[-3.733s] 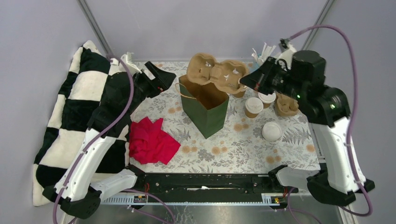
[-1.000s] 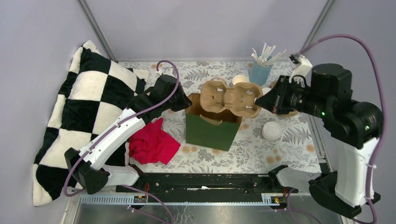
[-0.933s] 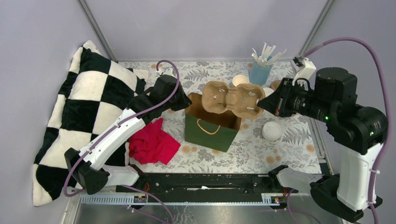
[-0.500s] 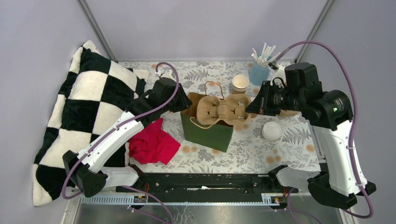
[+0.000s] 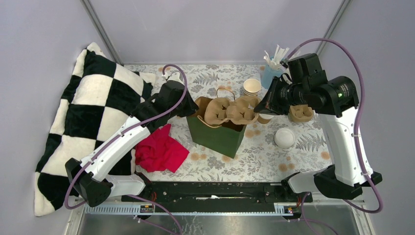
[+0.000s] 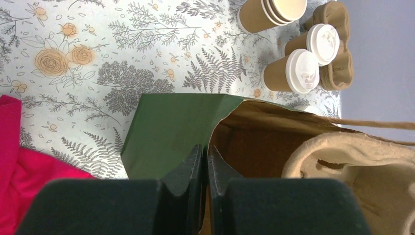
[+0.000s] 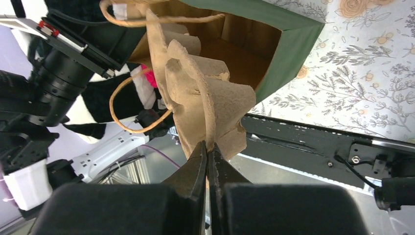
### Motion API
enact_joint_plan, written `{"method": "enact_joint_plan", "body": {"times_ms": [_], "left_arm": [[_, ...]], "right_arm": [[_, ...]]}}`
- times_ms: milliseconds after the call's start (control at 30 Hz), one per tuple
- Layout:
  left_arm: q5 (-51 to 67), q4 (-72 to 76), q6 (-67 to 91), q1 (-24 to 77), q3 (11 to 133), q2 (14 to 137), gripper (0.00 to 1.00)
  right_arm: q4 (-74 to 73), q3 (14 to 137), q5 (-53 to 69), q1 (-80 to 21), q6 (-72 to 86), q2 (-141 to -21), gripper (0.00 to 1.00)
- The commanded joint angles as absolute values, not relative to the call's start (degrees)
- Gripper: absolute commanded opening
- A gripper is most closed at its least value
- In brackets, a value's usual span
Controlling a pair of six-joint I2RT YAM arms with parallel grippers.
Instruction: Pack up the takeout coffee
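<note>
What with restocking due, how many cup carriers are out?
2. One carrier is at the mouth of the bag; the other stands right of it, beside the lidded cups. More may be nested under it.

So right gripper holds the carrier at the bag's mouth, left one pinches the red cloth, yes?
No: the left gripper pinches the rim of the bag, not the cloth, as the left wrist view shows. The right gripper does hold the carrier at the bag's mouth.
</note>
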State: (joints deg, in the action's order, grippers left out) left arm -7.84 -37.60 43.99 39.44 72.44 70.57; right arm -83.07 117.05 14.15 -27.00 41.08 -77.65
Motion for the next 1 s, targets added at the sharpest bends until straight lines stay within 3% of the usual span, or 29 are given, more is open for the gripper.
{"method": "enact_joint_plan", "body": {"times_ms": [0, 333, 533, 967], "left_arm": [[-8.3, -35.2, 43.4, 39.7, 75.1, 69.7, 0.1], [-8.1, -33.6, 43.8, 39.7, 74.7, 69.5, 0.06], [-7.2, -32.7, 44.3, 39.9, 75.0, 70.2, 0.01], [-9.1, -33.0, 46.1, 41.7, 73.9, 70.1, 0.0]], "right_arm": [[-83.8, 123.3, 13.8, -27.3, 44.6, -78.3, 0.0], [-80.7, 113.3, 13.1, -27.9, 44.6, -75.2, 0.0], [-83.8, 115.5, 7.2, -31.7, 44.0, -77.9, 0.0], [-84.3, 123.1, -7.4, -38.8, 49.6, -82.2, 0.0]]}}
